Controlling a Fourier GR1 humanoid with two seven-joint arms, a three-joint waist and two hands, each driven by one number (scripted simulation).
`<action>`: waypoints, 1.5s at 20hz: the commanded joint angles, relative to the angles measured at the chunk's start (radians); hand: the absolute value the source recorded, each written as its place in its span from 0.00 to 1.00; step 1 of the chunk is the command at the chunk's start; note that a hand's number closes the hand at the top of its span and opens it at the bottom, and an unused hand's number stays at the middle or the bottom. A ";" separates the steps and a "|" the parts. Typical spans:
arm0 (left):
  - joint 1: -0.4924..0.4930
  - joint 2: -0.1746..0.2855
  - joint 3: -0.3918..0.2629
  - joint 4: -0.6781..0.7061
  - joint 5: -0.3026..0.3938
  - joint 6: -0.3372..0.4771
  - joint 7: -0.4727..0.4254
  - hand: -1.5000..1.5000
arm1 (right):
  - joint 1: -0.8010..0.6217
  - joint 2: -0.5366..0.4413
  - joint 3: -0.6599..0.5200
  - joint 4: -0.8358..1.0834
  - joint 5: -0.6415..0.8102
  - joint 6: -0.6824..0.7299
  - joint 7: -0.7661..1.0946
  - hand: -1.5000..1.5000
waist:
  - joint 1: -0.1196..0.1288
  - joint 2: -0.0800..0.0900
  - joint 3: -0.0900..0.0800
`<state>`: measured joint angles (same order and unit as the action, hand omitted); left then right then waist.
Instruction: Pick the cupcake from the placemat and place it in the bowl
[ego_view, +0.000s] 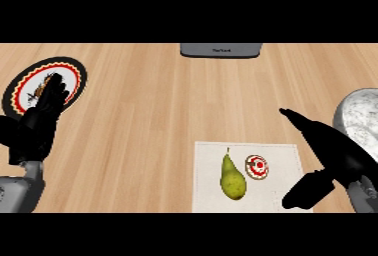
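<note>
Cupcake (256, 166) on placemat (210, 157), just beside pear (232, 177). Right hand (336, 147) near, fingers (299, 119) straight, empty. Advice: descend over cupcake, clear of pear, before carrying to bowl (359, 117). Left hand (40, 122) rests open over plate (76, 75).

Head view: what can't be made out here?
Head view only.
- bowl: cut by the right edge; the right hand covers part of its rim.
- plate: the left hand hides part of its pattern.
- grey appliance: cut by the top edge; label too small to read.
- cupcake: seen from above, its sides hidden.
</note>
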<state>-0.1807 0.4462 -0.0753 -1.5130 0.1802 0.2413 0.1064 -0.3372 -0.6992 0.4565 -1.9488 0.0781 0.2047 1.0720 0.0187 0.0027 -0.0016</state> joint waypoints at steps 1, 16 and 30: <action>-0.004 -0.017 0.007 0.021 -0.009 0.004 -0.008 0.50 | -0.060 0.005 0.020 0.065 -0.103 0.145 0.138 0.00 | -0.005 0.000 0.000; -0.037 -0.023 0.054 -0.039 -0.034 -0.020 0.097 0.50 | -0.048 0.202 0.203 0.132 0.275 0.052 0.133 0.00 | -0.019 -0.005 0.001; 0.054 -0.100 0.095 0.026 -0.099 -0.079 -0.063 0.50 | 0.039 0.294 0.093 0.382 0.424 0.074 -0.126 0.00 | -0.016 -0.002 0.002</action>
<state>-0.1444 0.3730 0.0099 -1.5158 0.0972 0.1773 0.0963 -0.3046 -0.4331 0.5821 -1.6499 0.4462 0.2741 0.9798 0.0013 -0.0001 -0.0001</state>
